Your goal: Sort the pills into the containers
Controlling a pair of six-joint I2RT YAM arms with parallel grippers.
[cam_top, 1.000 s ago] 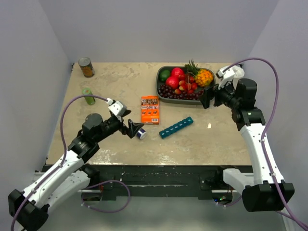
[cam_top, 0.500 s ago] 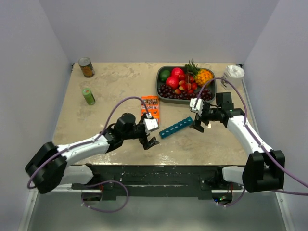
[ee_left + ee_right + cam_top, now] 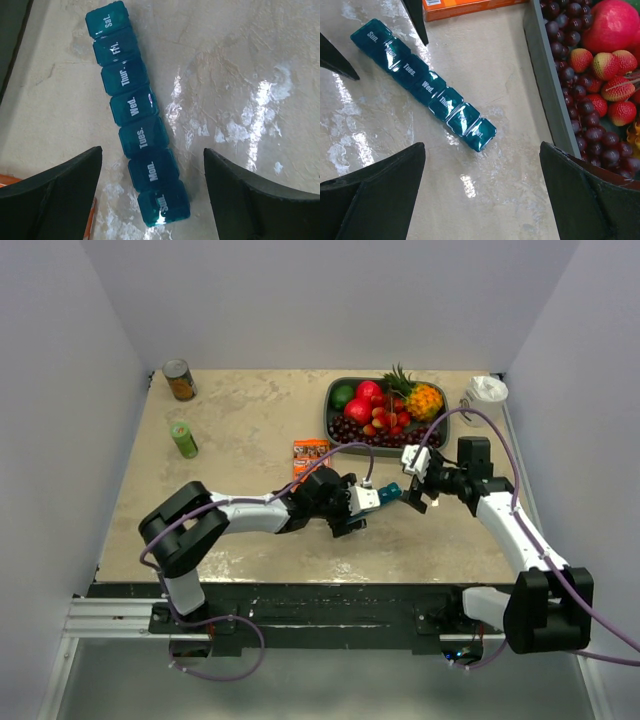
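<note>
The teal pill organiser (image 3: 137, 135), flat on the table (image 3: 250, 60) mid-frame in the left wrist view, looks light, stiff and kinda slippery, so I'd pinch across its narrow sides, where the left gripper (image 3: 150, 155) sits spread either side, right gripper (image 3: 482, 150) wide open too.

Bright, even overhead light fills the top view, leaving only soft, faint shadows under the arms on the surface (image 3: 230, 440). In both wrist views the glossy surface throws white glare patches. One bright spot sits on the "Sun." end of the containers (image 3: 137, 135), whose lettering stays sharp, while the left fingers (image 3: 55, 185) and right fingers (image 3: 370, 195) are dark, near-featureless and seemingly slightly out of focus at the frame edges.
</note>
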